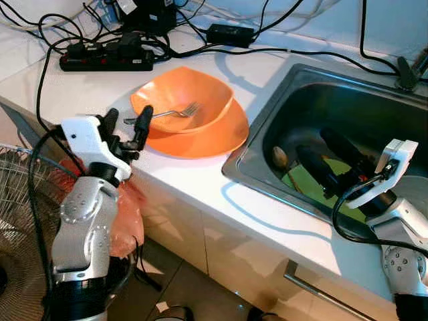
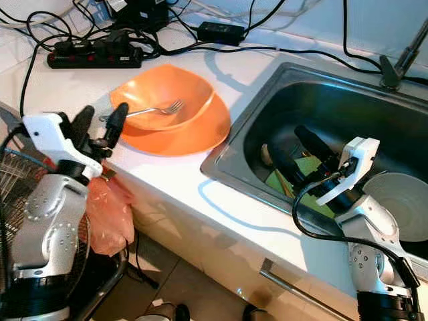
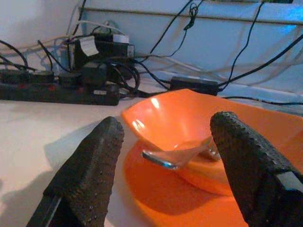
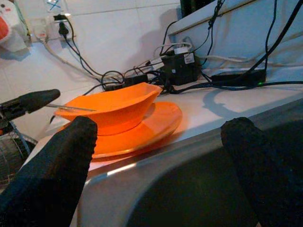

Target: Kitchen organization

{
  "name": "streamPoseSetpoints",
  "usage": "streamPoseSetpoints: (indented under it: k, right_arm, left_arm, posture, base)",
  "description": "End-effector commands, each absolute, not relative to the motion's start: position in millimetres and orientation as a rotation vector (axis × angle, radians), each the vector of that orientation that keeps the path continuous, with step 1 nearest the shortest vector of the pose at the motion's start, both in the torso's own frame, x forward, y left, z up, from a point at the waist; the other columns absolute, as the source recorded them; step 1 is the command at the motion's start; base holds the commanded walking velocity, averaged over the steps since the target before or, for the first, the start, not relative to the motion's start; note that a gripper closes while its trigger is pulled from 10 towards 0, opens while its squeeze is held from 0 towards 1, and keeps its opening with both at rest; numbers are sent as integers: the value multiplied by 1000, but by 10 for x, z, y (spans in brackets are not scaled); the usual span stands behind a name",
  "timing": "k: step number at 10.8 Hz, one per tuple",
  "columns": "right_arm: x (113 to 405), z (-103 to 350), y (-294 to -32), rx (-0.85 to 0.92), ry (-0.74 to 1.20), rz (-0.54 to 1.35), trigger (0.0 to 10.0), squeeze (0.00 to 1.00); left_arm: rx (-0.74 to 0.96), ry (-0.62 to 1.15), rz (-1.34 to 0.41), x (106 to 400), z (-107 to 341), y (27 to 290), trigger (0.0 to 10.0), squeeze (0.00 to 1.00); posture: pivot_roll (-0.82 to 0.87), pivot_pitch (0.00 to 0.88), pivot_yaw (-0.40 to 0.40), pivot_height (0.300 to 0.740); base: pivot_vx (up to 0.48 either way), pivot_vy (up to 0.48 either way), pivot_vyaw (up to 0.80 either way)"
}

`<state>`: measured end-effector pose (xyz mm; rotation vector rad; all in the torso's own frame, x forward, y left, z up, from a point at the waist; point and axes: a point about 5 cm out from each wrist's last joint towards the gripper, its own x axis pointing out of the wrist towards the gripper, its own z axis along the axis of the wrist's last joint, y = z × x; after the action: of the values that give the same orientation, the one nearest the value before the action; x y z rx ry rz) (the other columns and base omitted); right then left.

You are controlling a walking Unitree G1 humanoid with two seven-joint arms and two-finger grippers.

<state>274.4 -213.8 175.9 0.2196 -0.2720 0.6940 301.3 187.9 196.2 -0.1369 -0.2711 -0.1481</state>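
An orange bowl (image 1: 184, 93) sits on an orange plate (image 1: 212, 137) on the white counter. A metal fork (image 1: 170, 112) lies in the bowl, its handle sticking out over the rim toward my left gripper (image 1: 128, 115). That gripper is open at the counter's front edge, its fingertips either side of the handle's end without touching it; the left wrist view shows the fork (image 3: 177, 158) between them. My right gripper (image 1: 317, 146) is open and empty, held level over the steel sink (image 1: 249, 175), above a spoon (image 1: 279, 157) and something green (image 1: 309, 184).
A black power strip (image 1: 107, 61), an adapter (image 1: 229, 33) and tangled cables run along the counter's back. A pale dish (image 2: 400, 204) lies in the sink's right part. A tap base (image 1: 406, 75) stands behind the sink. A wire fan (image 1: 17, 200) and an orange bag (image 1: 127, 214) stand below the counter.
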Motion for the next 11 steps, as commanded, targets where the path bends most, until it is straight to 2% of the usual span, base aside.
streamPoseSetpoints:
  k: [1,2,3,4,5,7,9,11]
  right_arm:
    - [2726,1734,-2154,214,-260,690,10000,0]
    - [2729,1734,-2159,213,-260,688,10000,0]
    - [2729,1735,-2161,213,-261,687,10000,0]
    - [2727,1735,-2163,212,-261,687,10000,0]
    - [2726,1736,-2167,212,-263,684,10000,0]
    - [2724,1736,-2169,209,-262,683,10000,0]
    - [2721,1735,-2171,209,-262,683,10000,0]
    - [2719,1735,-2172,207,-260,683,10000,0]
  left_arm:
    - [-128,-281,-149,3034,1977,1877,10000,0]
    - [-130,-280,-153,3054,1974,1875,8863,0]
    - [-134,-281,-156,3070,1968,1871,8902,0]
    - [-134,-279,-162,3080,1960,1858,8392,0]
    - [-136,-278,-165,3088,1954,1856,2471,0]
    - [-140,-277,-171,3101,1948,1839,2392,0]
    - [-145,-277,-172,3106,1937,1826,745,0]
    - [-146,-276,-173,3108,1931,1816,0,0]
  posture:
    - [59,130,43,740]
    - [58,129,44,740]
    - [56,128,44,740]
    - [56,128,44,740]
    - [53,125,45,740]
    - [53,125,45,740]
    - [50,126,44,740]
    - [49,127,44,740]
  base:
    - [0,0,0]
    - [0,0,0]
    - [0,0,0]
    - [0,0,0]
    - [0,0,0]
    - [0,0,0]
    - [0,0,0]
    - [0,0,0]
